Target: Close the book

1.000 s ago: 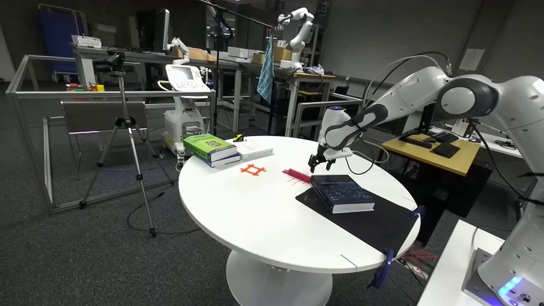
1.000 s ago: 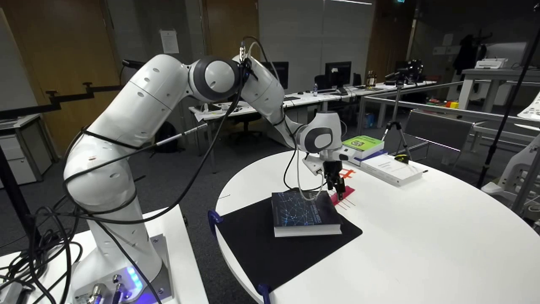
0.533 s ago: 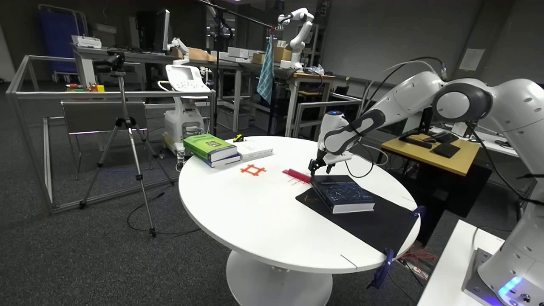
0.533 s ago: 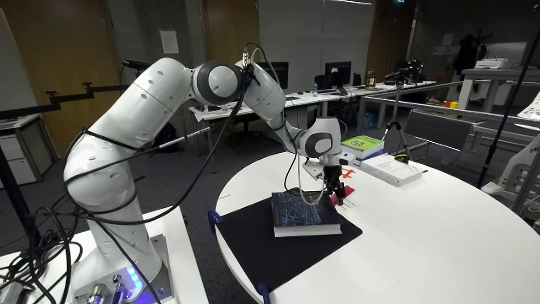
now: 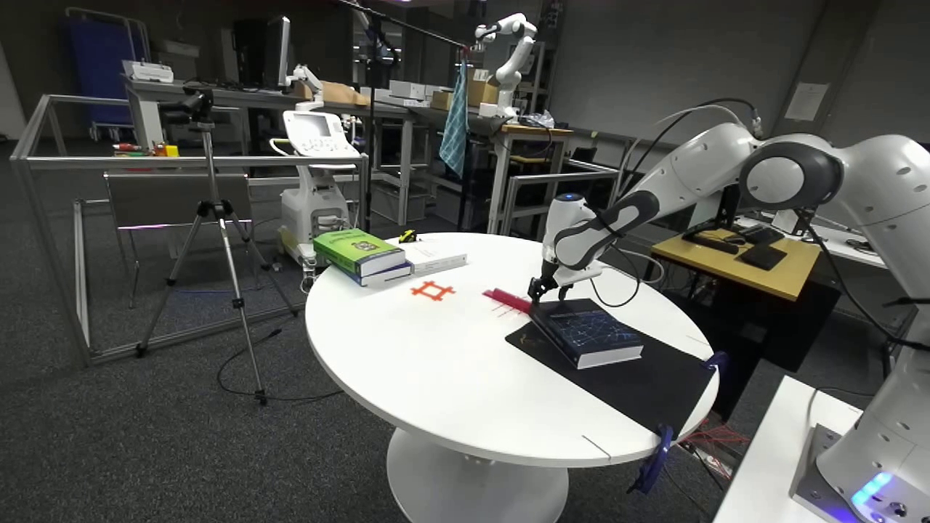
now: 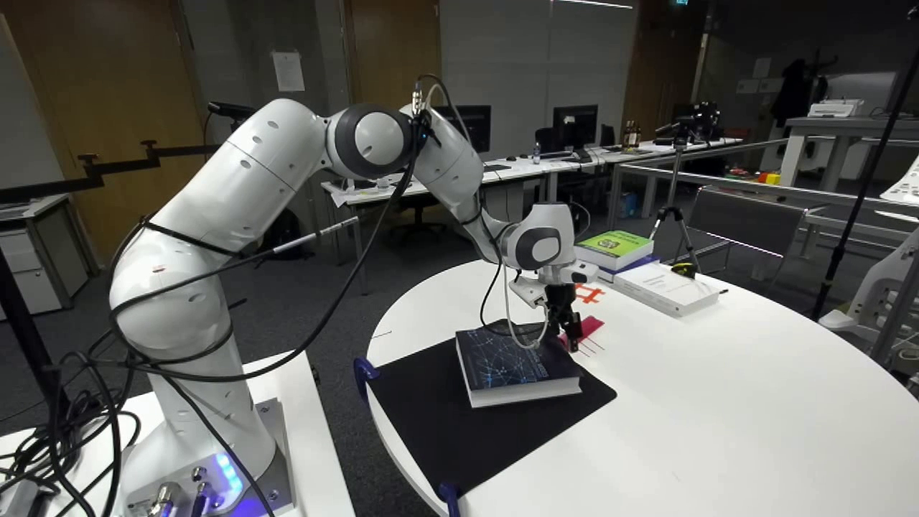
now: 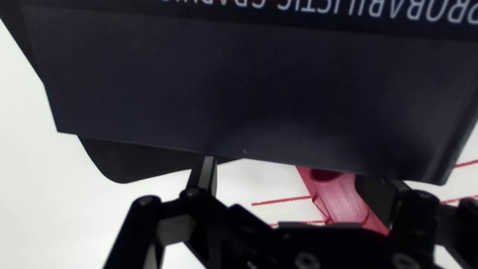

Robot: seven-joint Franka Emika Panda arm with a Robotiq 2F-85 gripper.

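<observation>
The book lies flat with its dark cover down over the white pages, and shows in both exterior views [image 5: 587, 328] [image 6: 511, 357]. In the wrist view its dark cover [image 7: 254, 86] fills the top, with lettering upside down. It rests on a black mat [image 5: 654, 385]. My gripper [image 5: 550, 296] is low at the book's edge farthest from the robot base; it also shows in an exterior view [image 6: 571, 339]. In the wrist view the gripper [image 7: 289, 173] has its fingers wide apart with nothing between them. The fingertips meet the book's edge, and their ends are partly hidden.
A red piece [image 5: 507, 299] lies beside the gripper, partly under it in the wrist view [image 7: 340, 198]. An orange frame [image 5: 433, 290], a green book [image 5: 360, 250] and a white book [image 5: 436, 258] lie farther off. Blue clamps [image 6: 365, 373] hold the mat.
My gripper has come down to the book's far edge and moved slightly toward the robot base. The book has turned and shifted a little on the mat.
</observation>
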